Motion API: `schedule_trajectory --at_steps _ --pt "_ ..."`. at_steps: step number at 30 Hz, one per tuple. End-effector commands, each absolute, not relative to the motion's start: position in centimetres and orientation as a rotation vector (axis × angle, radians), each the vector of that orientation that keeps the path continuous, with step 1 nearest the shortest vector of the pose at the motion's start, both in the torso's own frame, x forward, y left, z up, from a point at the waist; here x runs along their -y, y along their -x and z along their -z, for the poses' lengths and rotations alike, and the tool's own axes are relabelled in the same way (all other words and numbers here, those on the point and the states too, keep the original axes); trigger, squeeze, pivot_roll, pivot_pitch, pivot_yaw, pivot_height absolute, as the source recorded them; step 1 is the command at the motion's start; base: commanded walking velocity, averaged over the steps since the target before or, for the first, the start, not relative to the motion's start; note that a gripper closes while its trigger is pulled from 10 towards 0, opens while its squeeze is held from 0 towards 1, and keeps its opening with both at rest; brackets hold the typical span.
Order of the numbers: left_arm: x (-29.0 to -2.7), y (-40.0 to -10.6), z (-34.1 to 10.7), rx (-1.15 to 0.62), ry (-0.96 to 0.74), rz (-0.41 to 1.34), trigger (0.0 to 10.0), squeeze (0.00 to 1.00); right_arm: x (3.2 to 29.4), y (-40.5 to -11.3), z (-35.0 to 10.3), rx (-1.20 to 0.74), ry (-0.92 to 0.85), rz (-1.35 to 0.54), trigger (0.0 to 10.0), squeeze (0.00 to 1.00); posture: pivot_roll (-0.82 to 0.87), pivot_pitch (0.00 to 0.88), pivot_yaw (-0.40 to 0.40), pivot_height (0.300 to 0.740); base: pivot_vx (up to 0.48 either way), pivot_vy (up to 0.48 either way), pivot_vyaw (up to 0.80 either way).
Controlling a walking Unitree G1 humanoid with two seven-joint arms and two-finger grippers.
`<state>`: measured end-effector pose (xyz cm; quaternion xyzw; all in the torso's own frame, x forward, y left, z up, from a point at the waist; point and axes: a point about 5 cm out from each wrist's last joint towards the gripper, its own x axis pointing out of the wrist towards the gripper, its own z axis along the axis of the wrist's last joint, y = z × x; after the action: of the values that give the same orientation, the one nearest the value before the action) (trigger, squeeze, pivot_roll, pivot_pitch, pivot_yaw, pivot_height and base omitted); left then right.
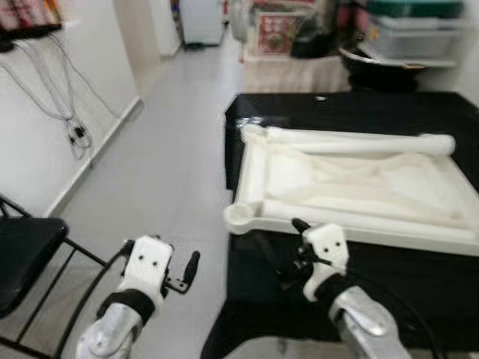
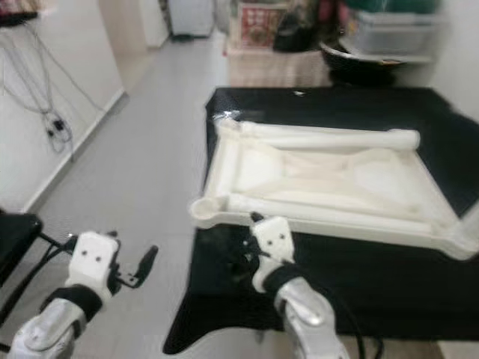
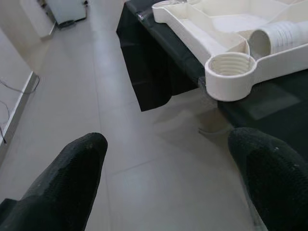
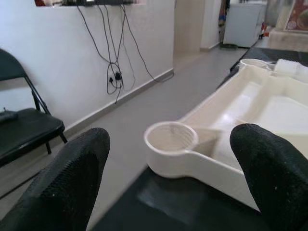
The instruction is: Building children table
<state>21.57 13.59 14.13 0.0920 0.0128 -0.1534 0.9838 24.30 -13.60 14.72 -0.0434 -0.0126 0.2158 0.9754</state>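
Black metal framed the folding chair (image 1: pixel 26 250) at the lower left of the head views, beside a white wall with cables (image 1: pixel 71 120) hanging at the upper left. Grey floor tiles (image 1: pixel 165 172) ran up the middle toward a white appliance (image 1: pixel 202 19) at the top.

Low in the frame, left of centre, the left gripper (image 1: pixel 187 273) hung over the floor, off the edge of the black table (image 1: pixel 359 277). In its wrist view its two black fingers (image 3: pixel 72 178) stood wide apart with nothing between them, and the threaded socket (image 3: pixel 230 73) lay ahead, well apart from them.

Right of centre, the white plastic children's table top (image 1: pixel 352 187) lay upside down on the black table like a shallow tray, rim up, its near-left corner socket overhanging the table edge. Inside the rim lay two long white tubes, one leg (image 1: pixel 359 142) along the far side and another leg (image 1: pixel 352 217) along the near side.

At the lower centre-right, the right gripper (image 1: pixel 296 247) sat just beside the near edge of the table top, below the corner socket. In its wrist view its fingers (image 4: pixel 267 168) were spread wide, empty, with the socket between them in the view but farther off, not touched.

At the upper right, shelves held a dark bowl (image 1: pixel 378 63) and a clear storage bin (image 1: pixel 415 34); their contents could not be made out.
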Motion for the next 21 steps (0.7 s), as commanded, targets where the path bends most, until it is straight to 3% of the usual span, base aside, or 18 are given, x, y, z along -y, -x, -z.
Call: schedule_trajectory --at_steps 1,5,21 --pt "-13.41 -21.79 -13.91 -0.022 -0.219 0.307 10.0 0.0 14.03 -24.59 -14.32 0.011 0.087 -0.403 10.0 0.0 0.02 0.075 0.021 0.74 0.0 0.0 0.0" --pt "-13.62 -22.24 -13.83 -0.03 -0.239 0.26 10.0 0.0 13.94 -24.74 -14.11 -0.004 0.09 -0.394 10.0 0.0 0.03 0.075 0.021 0.74 0.0 0.0 0.0" --pt "-13.26 -22.62 -14.52 -0.001 -0.14 0.311 10.0 0.0 13.81 -24.96 -13.81 -0.02 0.071 -0.414 10.0 0.0 0.03 0.079 0.016 0.74 0.0 0.0 -0.8"
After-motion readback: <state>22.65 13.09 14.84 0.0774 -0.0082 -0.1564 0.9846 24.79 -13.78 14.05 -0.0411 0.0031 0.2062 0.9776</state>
